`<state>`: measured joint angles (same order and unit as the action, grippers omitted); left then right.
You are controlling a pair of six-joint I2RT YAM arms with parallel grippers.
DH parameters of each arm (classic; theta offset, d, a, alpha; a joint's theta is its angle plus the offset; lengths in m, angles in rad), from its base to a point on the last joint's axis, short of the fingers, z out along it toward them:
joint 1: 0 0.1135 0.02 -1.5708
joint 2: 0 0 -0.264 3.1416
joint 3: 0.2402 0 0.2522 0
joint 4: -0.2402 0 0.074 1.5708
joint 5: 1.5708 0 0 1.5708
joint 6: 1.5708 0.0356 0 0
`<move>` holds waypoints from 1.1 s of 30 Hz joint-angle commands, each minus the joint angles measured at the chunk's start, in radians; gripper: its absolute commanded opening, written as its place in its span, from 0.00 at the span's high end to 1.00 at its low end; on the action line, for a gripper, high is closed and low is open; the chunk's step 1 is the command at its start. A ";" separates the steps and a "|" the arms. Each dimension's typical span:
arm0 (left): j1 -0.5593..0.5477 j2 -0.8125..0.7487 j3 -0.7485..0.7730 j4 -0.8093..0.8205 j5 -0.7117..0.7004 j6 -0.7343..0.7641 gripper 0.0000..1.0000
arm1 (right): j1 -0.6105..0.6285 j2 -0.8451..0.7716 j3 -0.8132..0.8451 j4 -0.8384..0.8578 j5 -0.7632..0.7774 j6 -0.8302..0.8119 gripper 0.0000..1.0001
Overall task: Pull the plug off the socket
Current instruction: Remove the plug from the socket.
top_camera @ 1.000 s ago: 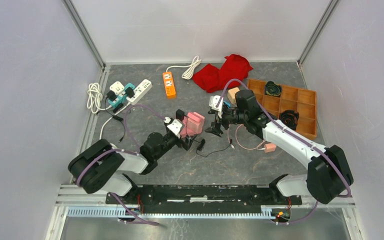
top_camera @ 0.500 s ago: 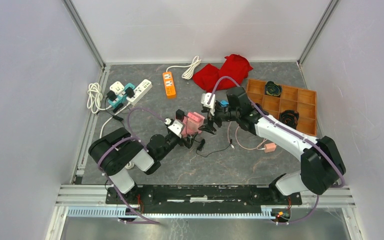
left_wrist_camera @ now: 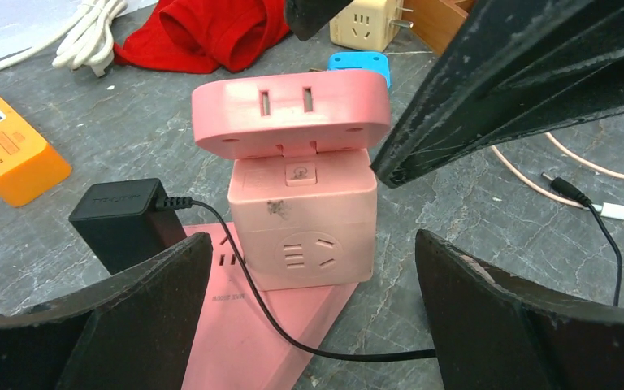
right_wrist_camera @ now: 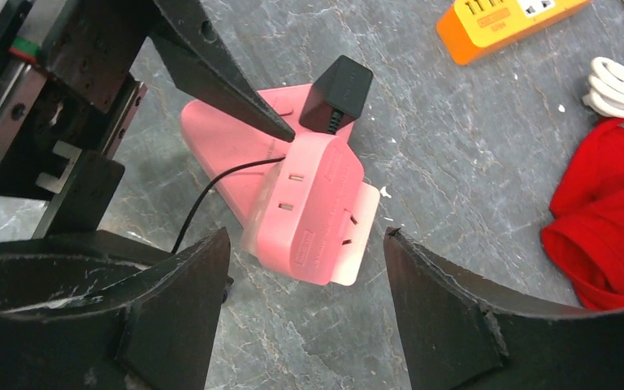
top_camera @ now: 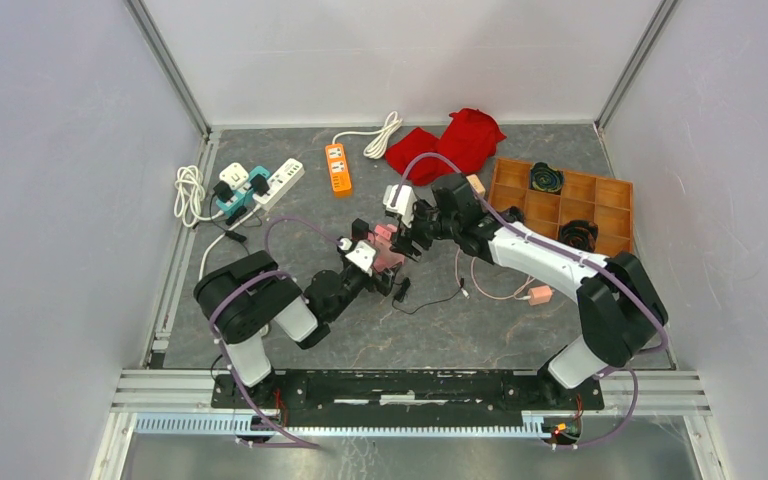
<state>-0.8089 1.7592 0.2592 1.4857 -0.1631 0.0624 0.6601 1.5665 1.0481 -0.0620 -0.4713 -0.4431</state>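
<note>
A flat pink socket strip (left_wrist_camera: 244, 341) lies on the grey table. A pink cube plug (left_wrist_camera: 302, 219) with a wider pink top (left_wrist_camera: 292, 110) stands plugged into it. Beside the cube, a black plug (left_wrist_camera: 122, 221) with a thin black cord also sits in the strip. My left gripper (left_wrist_camera: 313, 244) is open, low at the strip's near end, with a finger on each side and touching nothing. My right gripper (right_wrist_camera: 307, 236) is open above the pink cube (right_wrist_camera: 313, 211), apart from it. From above, both grippers (top_camera: 380, 260) (top_camera: 400, 235) meet at the cube (top_camera: 388, 248).
An orange power strip (top_camera: 337, 168) and a white strip with plugs (top_camera: 260, 182) lie at the back left. A red cloth (top_camera: 447, 145) and a beige cube (top_camera: 476, 183) are behind my right arm. A wooden tray (top_camera: 570, 205) is at the right, and a pink cable's adapter (top_camera: 540, 294) lies in front of it.
My right arm has moved a little left over the pink cube, its jaws narrowing a little. My left gripper stays open at the strip.
</note>
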 commanded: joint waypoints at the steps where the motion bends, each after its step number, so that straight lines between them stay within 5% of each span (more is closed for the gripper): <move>1: -0.018 0.049 0.038 0.193 -0.066 0.070 0.00 | 0.015 0.010 0.040 0.055 0.087 -0.014 0.25; 30: -0.054 0.133 0.129 0.244 -0.170 -0.009 0.18 | 0.062 0.063 0.069 0.076 0.195 -0.010 0.62; 33: -0.055 0.138 0.139 0.244 -0.184 -0.023 0.20 | 0.062 0.066 0.069 0.076 0.195 -0.003 0.73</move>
<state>-0.8555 1.8828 0.3676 1.4979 -0.3065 0.0601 0.7200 1.6310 1.0782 -0.0151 -0.2829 -0.4660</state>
